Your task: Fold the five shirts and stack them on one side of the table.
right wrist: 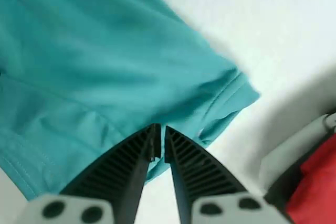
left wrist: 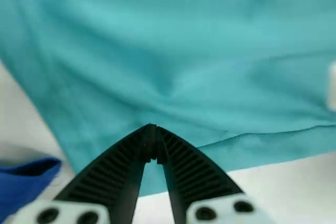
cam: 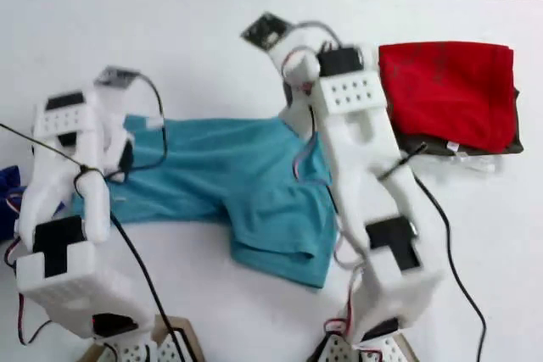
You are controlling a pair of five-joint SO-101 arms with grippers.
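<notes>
A teal shirt (cam: 246,180) lies spread across the middle of the white table (cam: 170,48), one sleeve pointing toward the front. At the shirt's left end my left gripper (cam: 127,157) (left wrist: 152,148) is shut, its tips pinching the teal cloth (left wrist: 173,51) near the hem. At the shirt's far right corner my right gripper (cam: 293,112) (right wrist: 159,145) is shut on the teal fabric (right wrist: 89,77) close to a sleeve edge. A folded red shirt (cam: 445,91) (right wrist: 315,192) rests on a dark folded shirt (cam: 509,147) at the right.
A blue shirt (cam: 6,197) (left wrist: 26,179) lies bunched at the table's left edge beside my left arm. Black cables (cam: 450,252) trail over the table from both arms. Bare table stretches along the far side and at the front right.
</notes>
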